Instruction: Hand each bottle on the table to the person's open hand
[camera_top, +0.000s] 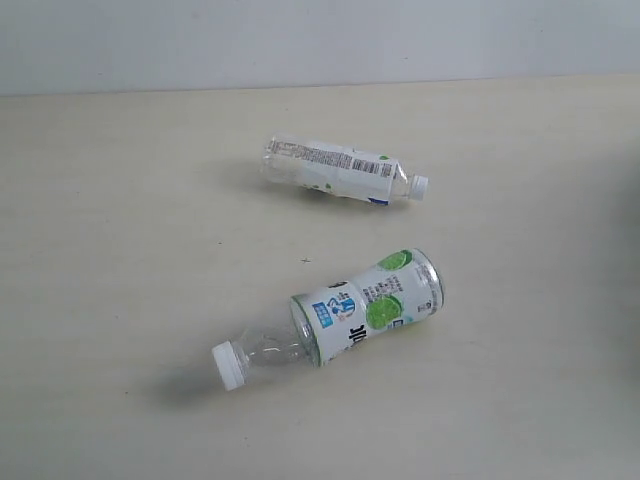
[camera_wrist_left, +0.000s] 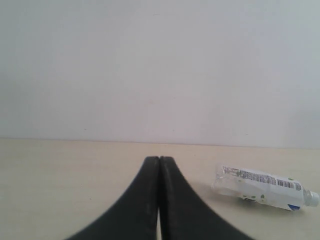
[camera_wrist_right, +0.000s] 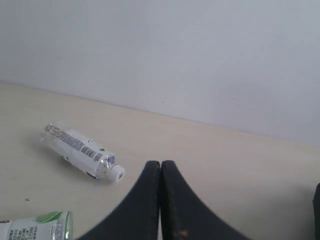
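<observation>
Two bottles lie on their sides on the pale beige table (camera_top: 120, 200). The slim bottle with the barcode label (camera_top: 340, 170) lies farther back, white cap to the right; it also shows in the left wrist view (camera_wrist_left: 262, 187) and the right wrist view (camera_wrist_right: 82, 150). The green-lime label bottle (camera_top: 345, 315) lies nearer, white cap pointing front-left; its end shows in the right wrist view (camera_wrist_right: 37, 226). The white floral and pink-red bottles are out of view, and no hand shows. My left gripper (camera_wrist_left: 159, 159) and right gripper (camera_wrist_right: 161, 162) are shut and empty, away from both bottles.
A plain pale wall (camera_top: 320, 40) stands behind the table's far edge. A dark shape (camera_wrist_right: 317, 210) shows at the edge of the right wrist view. Neither arm appears in the exterior view.
</observation>
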